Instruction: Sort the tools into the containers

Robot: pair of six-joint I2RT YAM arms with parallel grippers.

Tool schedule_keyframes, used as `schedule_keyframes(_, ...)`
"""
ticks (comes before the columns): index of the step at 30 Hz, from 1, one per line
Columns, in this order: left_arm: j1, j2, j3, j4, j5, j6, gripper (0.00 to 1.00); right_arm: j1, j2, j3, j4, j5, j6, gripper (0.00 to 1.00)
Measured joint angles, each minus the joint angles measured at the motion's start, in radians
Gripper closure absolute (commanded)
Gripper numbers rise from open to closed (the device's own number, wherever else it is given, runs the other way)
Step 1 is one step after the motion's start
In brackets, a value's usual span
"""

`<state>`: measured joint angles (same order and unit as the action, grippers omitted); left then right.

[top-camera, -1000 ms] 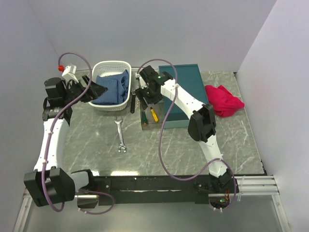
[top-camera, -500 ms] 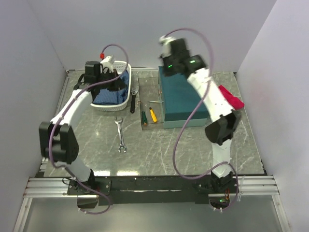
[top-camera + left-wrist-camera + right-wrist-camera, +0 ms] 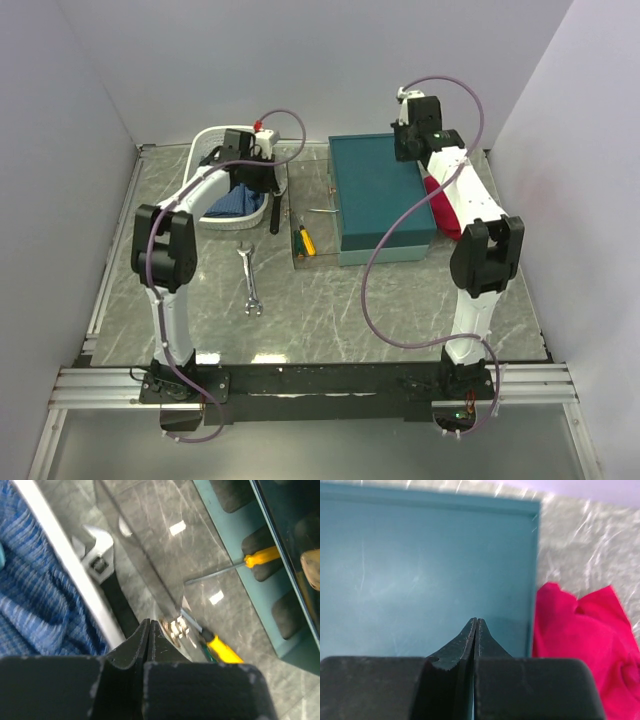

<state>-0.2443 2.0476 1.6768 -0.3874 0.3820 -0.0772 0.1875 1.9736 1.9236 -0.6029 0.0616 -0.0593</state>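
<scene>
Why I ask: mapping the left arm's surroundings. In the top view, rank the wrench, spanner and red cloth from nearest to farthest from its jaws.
From the left gripper:
1. wrench, beside the basket, on its right.
2. spanner, mid-table, toward the bases.
3. red cloth, far right, past the box.

Grey marbled tabletop (image 3: 350, 310). Far left: white slatted plastic basket (image 3: 205, 145). Just beside its right wall, black-handled adjustable wrench (image 3: 275, 208), flat on the surface. Silver open-ended spanner (image 3: 250, 282) lies alone, nearer the middle. Far centre: large teal rectangular metal box (image 3: 375, 190), lid down. Shallow grey tray (image 3: 315, 258) sits against its left side. Crumpled red cloth (image 3: 580, 645) lies against the box's right edge.
</scene>
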Motion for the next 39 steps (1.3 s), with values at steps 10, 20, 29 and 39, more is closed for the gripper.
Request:
schedule_keyframes(10,-0.043,0.107,0.089,-0.002,-0.047,0.06,0.99,-0.036,0.0,-0.03,0.071,0.041,0.007,1.0)
schedule_keyframes(20,-0.1,0.169,0.124,-0.022,-0.071,0.101,0.99,-0.069,-0.008,-0.132,0.102,0.051,-0.008,1.0)
schedule_keyframes(29,-0.185,0.213,0.177,0.011,-0.062,0.099,0.99,-0.093,-0.016,-0.149,0.107,-0.043,-0.042,1.0)
schedule_keyframes(39,-0.208,0.242,0.222,0.04,0.024,0.036,0.99,-0.109,-0.064,-0.217,0.119,-0.116,-0.03,1.0)
